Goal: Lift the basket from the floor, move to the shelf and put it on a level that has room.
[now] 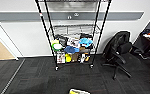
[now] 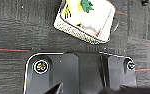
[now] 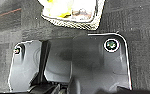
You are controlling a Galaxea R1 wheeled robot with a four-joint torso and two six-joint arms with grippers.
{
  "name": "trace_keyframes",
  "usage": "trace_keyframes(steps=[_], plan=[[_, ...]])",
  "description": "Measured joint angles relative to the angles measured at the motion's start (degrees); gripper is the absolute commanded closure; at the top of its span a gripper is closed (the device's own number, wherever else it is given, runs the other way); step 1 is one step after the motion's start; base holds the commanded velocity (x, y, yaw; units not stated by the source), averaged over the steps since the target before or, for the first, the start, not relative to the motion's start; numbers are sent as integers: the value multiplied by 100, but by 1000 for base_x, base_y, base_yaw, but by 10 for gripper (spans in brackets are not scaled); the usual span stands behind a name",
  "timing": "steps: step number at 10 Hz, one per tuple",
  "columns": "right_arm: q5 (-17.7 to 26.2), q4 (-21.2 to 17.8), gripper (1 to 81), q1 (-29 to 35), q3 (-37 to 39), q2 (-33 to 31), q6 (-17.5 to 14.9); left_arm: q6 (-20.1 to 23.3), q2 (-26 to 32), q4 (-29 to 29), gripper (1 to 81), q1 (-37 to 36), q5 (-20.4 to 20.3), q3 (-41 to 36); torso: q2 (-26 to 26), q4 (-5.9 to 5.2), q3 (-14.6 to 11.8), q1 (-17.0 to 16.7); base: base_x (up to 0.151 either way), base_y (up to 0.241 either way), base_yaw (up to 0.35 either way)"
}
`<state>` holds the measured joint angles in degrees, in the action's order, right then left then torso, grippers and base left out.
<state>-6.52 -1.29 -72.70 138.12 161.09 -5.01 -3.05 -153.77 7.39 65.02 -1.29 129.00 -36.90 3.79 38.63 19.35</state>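
Both grippers' finger states cannot be told. Each wrist camera looks down on the basket [image 2: 87, 21] [image 3: 73, 13], which sits on the floor [image 2: 16, 30] apart from the wrist plates, holding yellow and green items. From the head camera, the basket [image 1: 78, 91] lies near the robot, well short of the shelf [image 1: 72, 35] against the wall; an office chair [image 1: 118, 51] stands beside it.

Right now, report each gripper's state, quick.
Left gripper: cannot be told; its wrist camera looks down on the basket lying on the floor.
Right gripper: cannot be told.
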Motion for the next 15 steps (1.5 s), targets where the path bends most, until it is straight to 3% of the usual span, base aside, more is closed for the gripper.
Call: trace_keyframes(steps=[5, 11, 15], plan=[[-33, 0, 10, 71, 5, 2, 13, 0, -345, 297, 10, -505, 361, 621, -933, 0, 874, 602, 0, 0, 0], [16, 0, 10, 366, 5, 5, 13, -11, -466, 379, 10, -866, 647, 697, -2032, 0, 979, 1298, 0, 0, 0], [57, 0, 10, 462, 26, 44, 13, -17, -764, 379, 10, -883, 812, 1146, -2824, 0, 979, 1799, 0, 0, 0]])
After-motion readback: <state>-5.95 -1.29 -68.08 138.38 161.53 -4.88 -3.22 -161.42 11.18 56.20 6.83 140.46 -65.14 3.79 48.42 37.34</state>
